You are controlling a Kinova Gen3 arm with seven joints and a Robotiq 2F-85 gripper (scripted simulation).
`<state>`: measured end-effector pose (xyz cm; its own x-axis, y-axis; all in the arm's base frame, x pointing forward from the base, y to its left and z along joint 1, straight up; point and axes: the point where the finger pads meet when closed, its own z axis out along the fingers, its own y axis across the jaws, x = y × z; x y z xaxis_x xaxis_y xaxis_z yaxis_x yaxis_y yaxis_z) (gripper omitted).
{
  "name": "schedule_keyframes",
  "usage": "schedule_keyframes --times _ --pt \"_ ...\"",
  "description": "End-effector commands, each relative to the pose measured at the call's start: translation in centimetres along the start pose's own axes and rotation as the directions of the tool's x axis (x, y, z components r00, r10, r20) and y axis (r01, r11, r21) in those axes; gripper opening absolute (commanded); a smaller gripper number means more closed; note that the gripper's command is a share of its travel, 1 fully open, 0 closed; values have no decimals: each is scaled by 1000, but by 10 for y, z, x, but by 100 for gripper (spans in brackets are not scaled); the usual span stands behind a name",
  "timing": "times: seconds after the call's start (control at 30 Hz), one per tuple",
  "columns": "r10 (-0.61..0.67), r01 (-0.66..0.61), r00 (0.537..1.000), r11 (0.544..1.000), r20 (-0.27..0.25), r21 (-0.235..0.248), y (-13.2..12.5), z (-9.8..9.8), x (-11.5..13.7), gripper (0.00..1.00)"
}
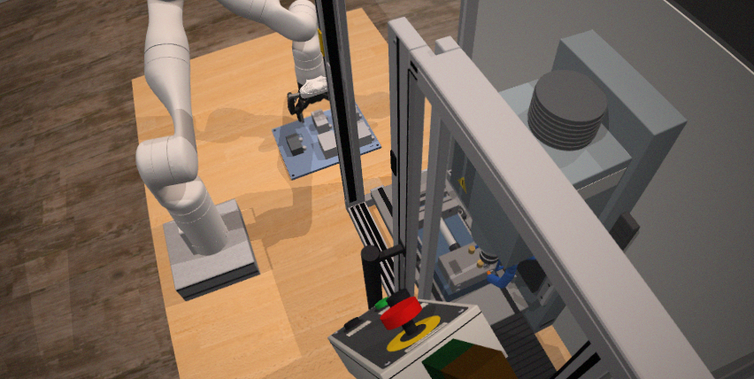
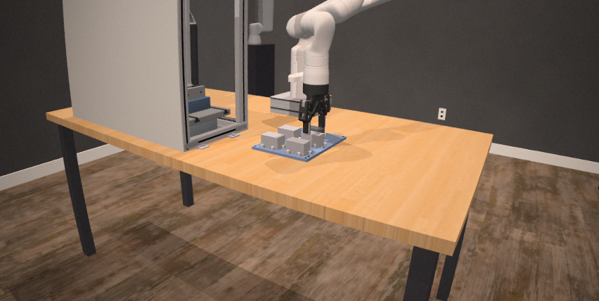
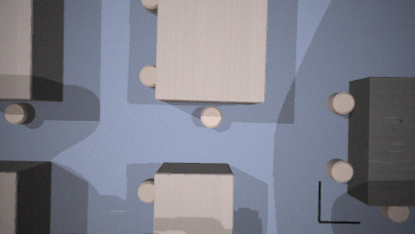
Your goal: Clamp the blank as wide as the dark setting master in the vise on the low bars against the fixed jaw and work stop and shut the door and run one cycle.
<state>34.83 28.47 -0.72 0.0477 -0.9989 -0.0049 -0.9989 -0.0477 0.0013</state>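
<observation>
Pale wood forms the table top, set on a plank floor. The gripper is fully open, holds nothing and stands above the blue plate.

Four pale blanks rest on the plate beside locating pins. The narrower centre blank and the wider centre blank differ visibly in width. The dark setting master is cut off in the wrist view; the matching blank cannot be determined.

Handling: expect a rigid, fairly heavy metal part with smooth, possibly slippery faces. Grip opposite upright sides, centrally and low enough to prevent tipping; keep fingertips off pins and neighbours. Beside the plate stands the guard, the blank's destination.
</observation>
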Motion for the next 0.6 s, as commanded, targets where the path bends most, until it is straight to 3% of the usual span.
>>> schedule_keyframes --times 0.0,0.57 --pt "0 0 1000 1000 1 6 -2 1 1 100" --pt "0 0 1000 1000 1 6 -2 4 1 100"
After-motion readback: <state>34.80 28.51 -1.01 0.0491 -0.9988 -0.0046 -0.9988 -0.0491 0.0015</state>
